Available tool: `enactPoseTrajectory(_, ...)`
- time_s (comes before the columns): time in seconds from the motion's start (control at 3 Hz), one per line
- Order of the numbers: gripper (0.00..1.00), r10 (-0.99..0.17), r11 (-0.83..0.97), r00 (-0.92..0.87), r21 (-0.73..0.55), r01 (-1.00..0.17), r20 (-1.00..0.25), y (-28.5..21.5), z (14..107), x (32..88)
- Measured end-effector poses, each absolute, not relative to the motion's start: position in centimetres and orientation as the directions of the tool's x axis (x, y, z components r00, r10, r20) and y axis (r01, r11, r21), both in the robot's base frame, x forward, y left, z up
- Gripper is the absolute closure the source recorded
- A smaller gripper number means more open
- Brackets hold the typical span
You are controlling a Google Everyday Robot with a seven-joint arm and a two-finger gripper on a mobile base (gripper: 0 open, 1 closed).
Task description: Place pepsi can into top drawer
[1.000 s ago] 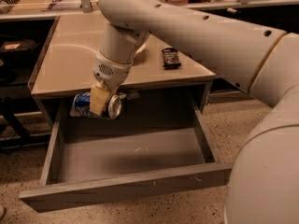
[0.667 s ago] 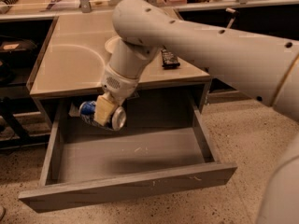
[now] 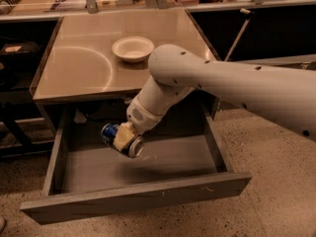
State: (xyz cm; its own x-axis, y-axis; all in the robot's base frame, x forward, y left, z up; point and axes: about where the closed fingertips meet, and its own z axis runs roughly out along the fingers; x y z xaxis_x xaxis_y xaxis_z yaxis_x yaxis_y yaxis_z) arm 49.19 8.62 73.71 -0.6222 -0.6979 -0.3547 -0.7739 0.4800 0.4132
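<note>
The gripper [image 3: 124, 138] clamps the pepsi can [image 3: 109, 132] sideways around its middle, just above the open top drawer's [image 3: 133, 197] floor, seemingly for a low release.

Hidden under gripper [image 3: 123, 139], clamped below counter's [image 3: 79, 68] front edge: middle of pepsi can [image 3: 109, 132]. Lost beneath counter (deep shadow): rear of top drawer [image 3: 133, 199]. Cut off at right: arm [image 3: 237, 88].
</note>
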Motion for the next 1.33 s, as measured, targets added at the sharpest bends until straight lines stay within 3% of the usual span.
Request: enactPoseTrajectory(1.33,1.00,-0.540,0.657,-0.750,0.365,-0.659,-0.381,8.0,68.7,53.0)
